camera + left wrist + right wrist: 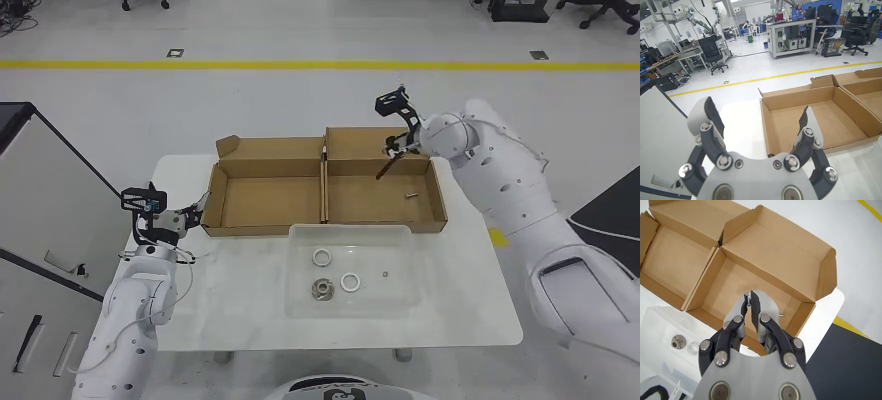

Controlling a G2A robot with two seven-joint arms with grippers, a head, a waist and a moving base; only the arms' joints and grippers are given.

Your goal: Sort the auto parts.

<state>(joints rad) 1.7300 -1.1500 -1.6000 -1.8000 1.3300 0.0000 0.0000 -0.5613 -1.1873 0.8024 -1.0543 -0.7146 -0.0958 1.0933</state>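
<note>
Pinching a small bolt (748, 298) with just its tips, the right hand (749, 295) hangs over the cardboard box (776, 262) at 1 o'clock on the surface (460, 290), and that skimpy grip could let the bolt slip out early.

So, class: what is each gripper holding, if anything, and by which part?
The right gripper holds a bolt by its threaded shank, the head sticking out. The left gripper is open and empty.

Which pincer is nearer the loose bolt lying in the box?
Right. The right pincer, shut on a second bolt, hangs above the box holding the loose bolt; the left pincer sits beside the other box.
</note>
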